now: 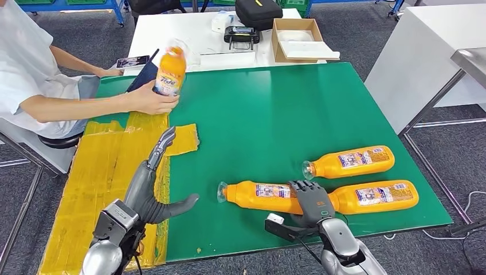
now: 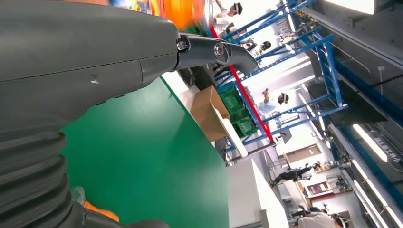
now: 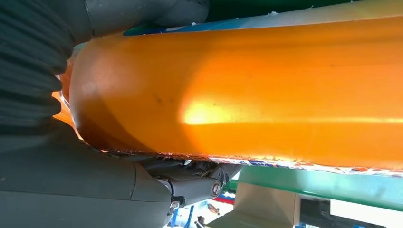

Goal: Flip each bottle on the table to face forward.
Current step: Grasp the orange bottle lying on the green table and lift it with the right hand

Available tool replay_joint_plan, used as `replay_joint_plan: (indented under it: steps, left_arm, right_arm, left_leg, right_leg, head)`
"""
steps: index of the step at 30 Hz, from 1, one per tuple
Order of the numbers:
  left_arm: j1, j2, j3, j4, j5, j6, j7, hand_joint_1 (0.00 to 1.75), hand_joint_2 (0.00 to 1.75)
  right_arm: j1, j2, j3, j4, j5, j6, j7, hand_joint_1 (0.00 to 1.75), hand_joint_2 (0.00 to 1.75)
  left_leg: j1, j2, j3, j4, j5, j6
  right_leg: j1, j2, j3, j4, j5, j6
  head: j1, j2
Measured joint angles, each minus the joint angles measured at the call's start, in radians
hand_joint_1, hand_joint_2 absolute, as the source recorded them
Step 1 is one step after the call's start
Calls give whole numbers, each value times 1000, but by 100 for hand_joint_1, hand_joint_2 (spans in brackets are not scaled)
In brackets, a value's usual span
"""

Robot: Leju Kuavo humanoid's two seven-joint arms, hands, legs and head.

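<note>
On the green table mat [image 1: 298,109], 3 orange plastic bottles with printed labels lie on their sides toward the lower right of the head view. The nearest orange bottle [image 1: 258,196] points its clear cap left, and the right hand [image 1: 312,201] wraps over its base end, fingers curled across the body; the right wrist view shows the thumb and fingers [image 3: 190,183] closed on either side of it. A second lying bottle [image 1: 378,196] sits just beside it to the right, and a third lying bottle [image 1: 349,161] rests above them, cap left. The left hand [image 1: 157,189], lower left, holds nothing, fingers extended and thumb spread wide over the yellow taped patch [image 1: 103,183]. In the upper left, a person's hand [image 1: 150,98] holds a fourth orange bottle [image 1: 171,70] upright. An open cardboard box [image 1: 298,39] at upper centre contains white sheets.
</note>
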Motion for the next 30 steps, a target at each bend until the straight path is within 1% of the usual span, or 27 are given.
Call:
replay_joint_plan:
  steps: [2, 4, 6, 9, 12, 13, 16, 18, 21, 26, 30]
  left_arm:
    - [3, 0, -7, -4, -2, 0, -2, 0, 175]
    - [6, 0, -13, -9, -3, 0, -3, 0, 175]
    - [9, 0, -17, -13, -4, 1, -4, 0, 175]
    - [16, 0, -19, -21, -3, 3, -6, 0, 175]
    - [23, 1, -20, -30, -3, 4, -6, 0, 175]
    - [24, 1, -20, -32, -3, 5, -6, 0, 175]
    - [27, 1, -23, -34, -3, 16, -7, 0, 175]
    - [29, 1, -26, -34, -4, 21, -8, 0, 175]
    - [30, 1, -32, -36, -4, 26, -9, 0, 175]
    - [31, 1, -36, -38, -4, 28, -9, 0, 175]
    - [30, 1, -37, -38, -2, 34, -9, 0, 175]
  right_arm:
    - [-2, -3, 0, 3, -5, 3, -5, 148, 175]
    - [-4, -4, 0, 5, -6, 4, -8, 160, 175]
    - [-4, -4, 0, 6, -9, -13, -15, 172, 175]
    - [9, 6, -6, -1, -25, -94, -41, 175, 175]
    - [41, 32, -22, -31, -57, -171, -77, 175, 175]
    - [53, 44, -29, -44, -73, -203, -94, 175, 175]
    - [90, 89, -59, -95, -125, -342, -161, 175, 175]
    - [101, 115, -76, -125, -140, -393, -184, 175, 175]
    - [113, 137, -92, -153, -144, -403, -191, 175, 175]
    - [127, 154, -107, -175, -146, -406, -196, 175, 175]
    - [134, 171, -120, -185, -160, -449, -234, 175, 175]
  left_leg:
    - [0, 0, 0, 0, 0, 0]
    - [0, 0, 0, 0, 0, 0]
    - [0, 0, 0, 0, 0, 0]
    - [0, -1, -1, 0, 1, 0]
    - [0, 0, -5, 0, 2, 0]
    - [0, 0, -6, 0, 2, 0]
    - [0, 0, -7, 0, 2, 0]
    - [0, 1, -8, 0, 2, 0]
    - [1, 0, -8, 0, 2, 0]
    - [0, 0, -10, 0, 3, 0]
    - [0, 0, -10, 0, 3, 0]
  right_leg:
    - [0, 0, 0, 0, 0, 0]
    - [0, 0, 0, 0, 0, 0]
    - [0, 0, 0, 0, 0, 0]
    - [0, 0, 3, 0, 1, 1]
    - [0, 0, 6, 0, 4, 3]
    - [0, 0, 5, 0, 4, 3]
    - [0, 0, 3, 0, 4, 3]
    - [0, 0, 2, 1, 4, 2]
    - [0, 0, 0, 0, 3, 1]
    - [-1, 0, 0, 0, 4, 2]
    - [-1, 0, -1, 0, 4, 3]
  head:
    - [0, 0]
    - [0, 0]
    - [0, 0]
    - [0, 0]
    - [0, 0]
    - [0, 0]
    - [0, 0]
    - [0, 0]
    - [0, 0]
    - [0, 0]
    - [0, 0]
